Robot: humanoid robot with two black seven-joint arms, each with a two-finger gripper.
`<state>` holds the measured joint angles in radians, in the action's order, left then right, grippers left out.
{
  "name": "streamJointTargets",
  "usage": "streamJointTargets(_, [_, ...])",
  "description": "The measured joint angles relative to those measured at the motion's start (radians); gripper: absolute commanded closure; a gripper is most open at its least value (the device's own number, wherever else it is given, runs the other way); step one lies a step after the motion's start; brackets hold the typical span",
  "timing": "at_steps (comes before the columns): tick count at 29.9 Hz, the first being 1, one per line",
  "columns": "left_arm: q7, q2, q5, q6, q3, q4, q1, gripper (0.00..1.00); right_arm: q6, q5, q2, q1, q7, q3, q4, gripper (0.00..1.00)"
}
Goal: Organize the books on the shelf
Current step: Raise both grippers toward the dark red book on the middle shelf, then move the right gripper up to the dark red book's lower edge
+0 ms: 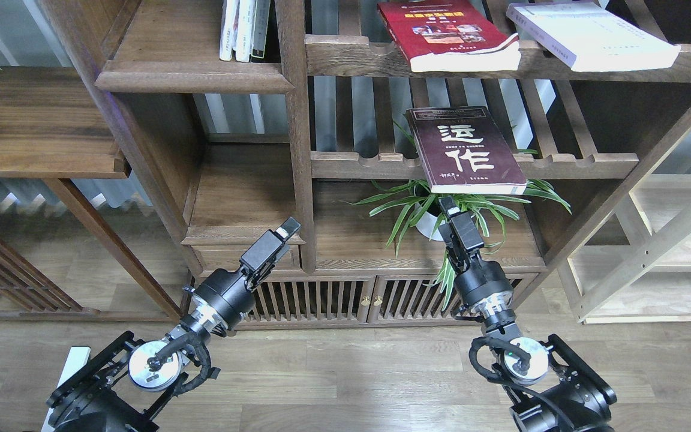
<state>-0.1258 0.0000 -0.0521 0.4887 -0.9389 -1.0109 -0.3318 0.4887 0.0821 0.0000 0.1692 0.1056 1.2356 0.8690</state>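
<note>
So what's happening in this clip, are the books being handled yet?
Not yet. All three books lie flat on the slatted racks: the maroon book on the middle rack, overhanging its front rail, the red book and white book on the rack above. The right end effector sits just below the maroon book's front edge, holding nothing. The left end effector is raised near the lower bay, also empty. The solid shelf upper left holds only thin books.

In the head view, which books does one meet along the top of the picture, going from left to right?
Thin upright white and dark-spined books → bright red paperback with yellow title → plain white paperback. The red and white ones lie flat, overhanging the slatted rack's front rail.
</note>
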Motion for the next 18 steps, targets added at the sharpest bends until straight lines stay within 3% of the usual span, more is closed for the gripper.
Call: streamJointTargets(18, [0.003, 0.000, -0.004, 0.000, -0.017, 0.010, 0.011, 0.01, 0.000, -0.001, 0.000, 0.076, 0.001, 0.005, -0.110, 0.00])
